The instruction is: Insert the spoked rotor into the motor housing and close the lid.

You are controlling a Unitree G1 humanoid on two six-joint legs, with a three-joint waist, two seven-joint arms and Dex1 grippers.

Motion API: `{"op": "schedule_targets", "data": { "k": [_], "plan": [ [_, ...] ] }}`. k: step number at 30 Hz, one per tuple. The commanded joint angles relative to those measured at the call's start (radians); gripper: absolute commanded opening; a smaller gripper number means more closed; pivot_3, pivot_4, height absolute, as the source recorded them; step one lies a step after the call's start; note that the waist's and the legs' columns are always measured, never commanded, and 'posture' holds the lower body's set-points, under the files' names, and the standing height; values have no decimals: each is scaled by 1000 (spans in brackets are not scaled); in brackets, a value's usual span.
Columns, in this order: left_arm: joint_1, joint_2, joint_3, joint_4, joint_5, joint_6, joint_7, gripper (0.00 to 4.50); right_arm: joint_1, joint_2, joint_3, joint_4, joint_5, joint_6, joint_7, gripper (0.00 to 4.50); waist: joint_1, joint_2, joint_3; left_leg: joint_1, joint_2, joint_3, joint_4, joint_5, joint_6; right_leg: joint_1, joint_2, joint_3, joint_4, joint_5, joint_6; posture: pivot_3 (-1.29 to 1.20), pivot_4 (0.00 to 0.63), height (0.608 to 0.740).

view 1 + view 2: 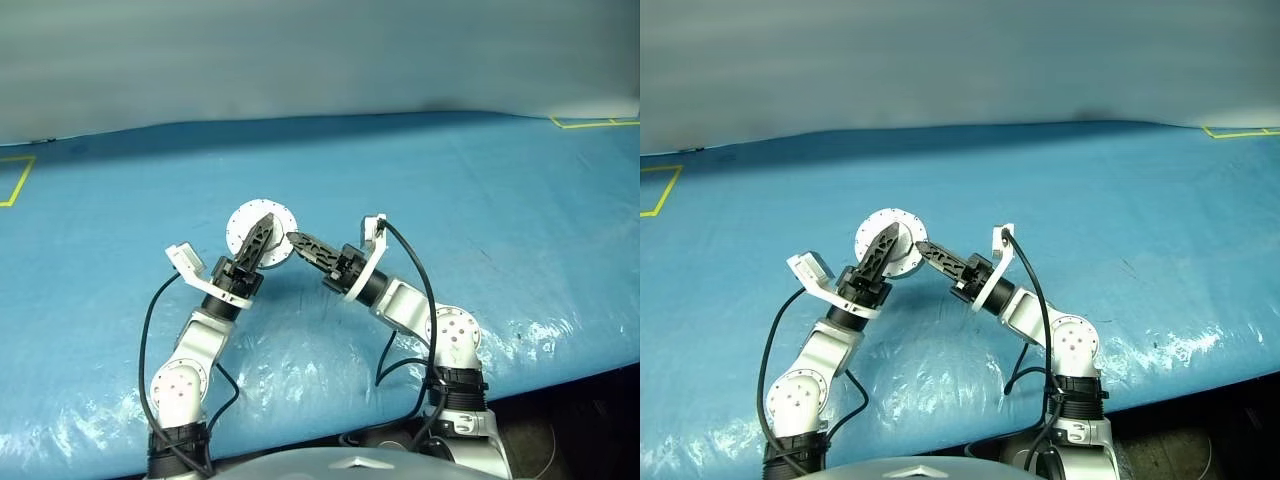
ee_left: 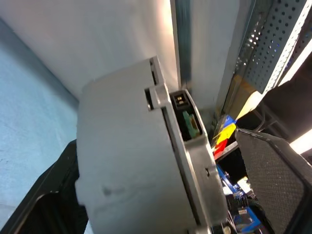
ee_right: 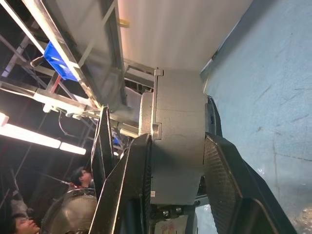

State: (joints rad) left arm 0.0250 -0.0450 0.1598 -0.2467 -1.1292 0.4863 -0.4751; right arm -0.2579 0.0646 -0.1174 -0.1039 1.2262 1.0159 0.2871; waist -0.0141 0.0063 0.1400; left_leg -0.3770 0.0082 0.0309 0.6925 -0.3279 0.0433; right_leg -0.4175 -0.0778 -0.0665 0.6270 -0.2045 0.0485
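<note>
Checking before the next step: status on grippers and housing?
Right gripper shut on motor housing, held up flat above the blue table. Left gripper open around it, fingers either side. Lid shut. Nothing in the way.

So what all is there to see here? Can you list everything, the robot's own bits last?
motor housing: one, grey round body, held up above the table between the two grippers, lid side up
lid: one, silver-grey disc with a scalloped edge, lying closed on top of the housing
table: one, covered by a blue sheet
yellow tape marks: two, at the far left and far right edges of the table
people: at least two, in the background of the right wrist view
blue bin: one, on a metal rack in the background
left gripper: one, black fingers, open, either side of the housing
right gripper: one, black fingers, shut on the housing's body
</note>
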Motion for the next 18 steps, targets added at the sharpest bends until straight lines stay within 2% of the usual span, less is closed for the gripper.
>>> {"op": "schedule_targets", "data": {
  "k": [1,4,7,10,18],
  "plan": [
    [11,-7,-9,4,11,2,12,4483,-10,8,8,-67,46,-2,5,1197,0,0,0,0,0,0,0,0,0,0,0,0,0,0,0,0,150,740],
    [16,-21,-12,-3,46,-26,27,4483,-7,8,5,-68,48,-7,-4,1197,1,0,0,0,0,0,0,0,0,0,0,0,0,0,0,0,150,740],
    [18,-35,-8,-8,41,-35,22,3945,-3,6,7,-73,35,-15,-12,1197,2,0,0,0,0,0,1,0,0,0,0,0,0,0,0,0,150,740],
    [8,-22,-17,-5,63,-23,57,2990,-3,8,9,-70,31,-20,-19,1197,2,0,0,0,0,0,1,0,0,0,0,0,0,0,0,0,150,740],
    [10,-15,-47,-25,100,-56,78,2866,-17,18,20,-64,8,-40,-23,1197,1,0,0,0,0,0,1,0,1,0,0,0,0,0,0,0,150,740]
  ]
}}
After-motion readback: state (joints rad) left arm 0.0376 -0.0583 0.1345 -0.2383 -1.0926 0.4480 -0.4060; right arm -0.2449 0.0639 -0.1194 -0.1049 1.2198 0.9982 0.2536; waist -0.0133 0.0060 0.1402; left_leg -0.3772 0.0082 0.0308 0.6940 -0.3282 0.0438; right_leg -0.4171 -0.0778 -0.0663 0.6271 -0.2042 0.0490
